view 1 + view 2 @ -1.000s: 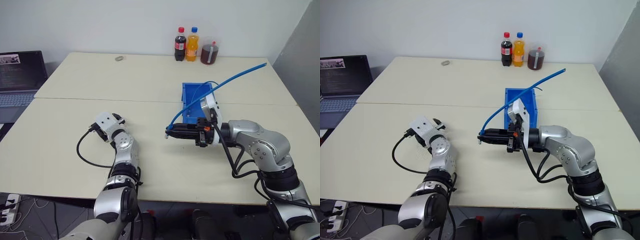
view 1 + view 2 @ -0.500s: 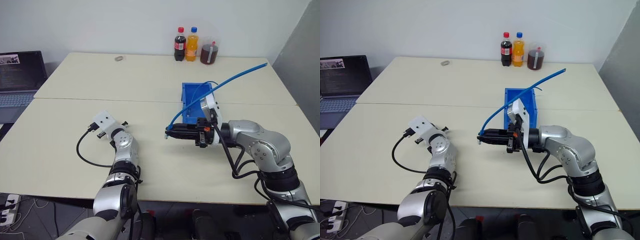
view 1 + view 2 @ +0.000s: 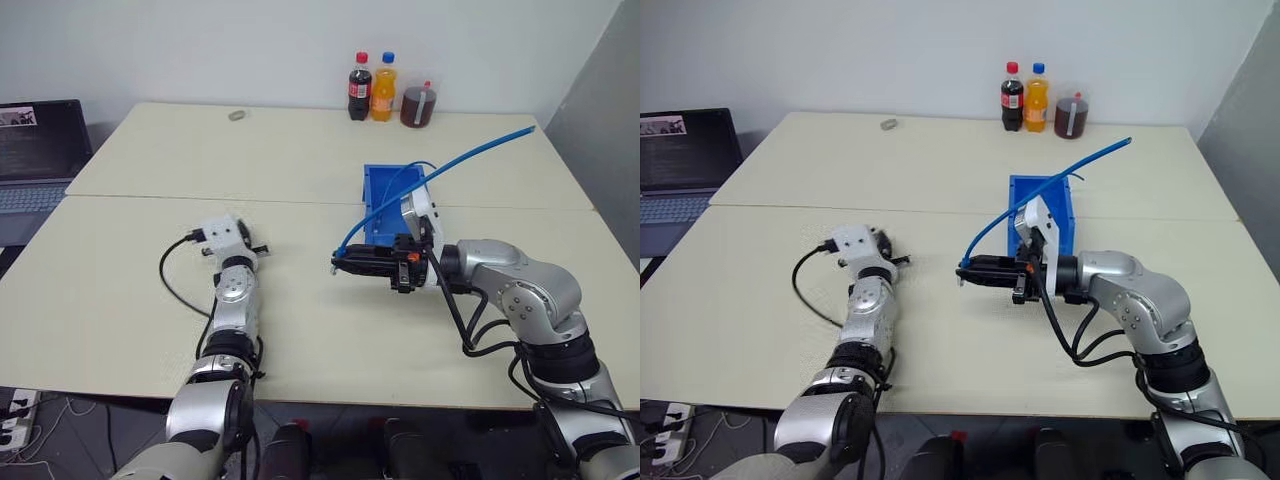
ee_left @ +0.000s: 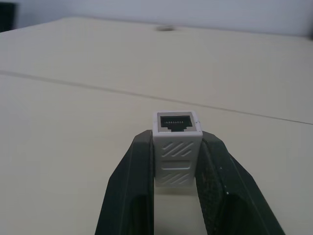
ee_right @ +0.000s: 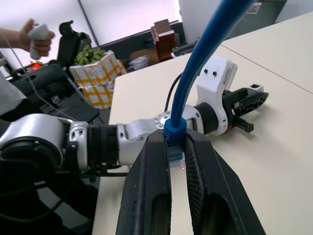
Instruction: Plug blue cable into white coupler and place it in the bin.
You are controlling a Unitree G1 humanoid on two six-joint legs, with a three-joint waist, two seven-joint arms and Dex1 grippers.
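Between left gripper (image 4: 177,147) fingers, white coupler (image 4: 177,147) socket visible, right gripper (image 5: 177,161) pinching blue cable (image 5: 195,78) plug

The left gripper (image 4: 177,147) reaches forward, fingers (image 4: 128,191) clamped on the coupler (image 4: 177,142). The right gripper (image 5: 175,161) points level toward the left one, fingers (image 5: 151,196) pinching the cable (image 5: 195,73) at its plug.

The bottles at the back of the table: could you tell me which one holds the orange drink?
The middle bottle, with the blue cap; the red-capped dark cola bottle is on its left, the squat brown container on its right.
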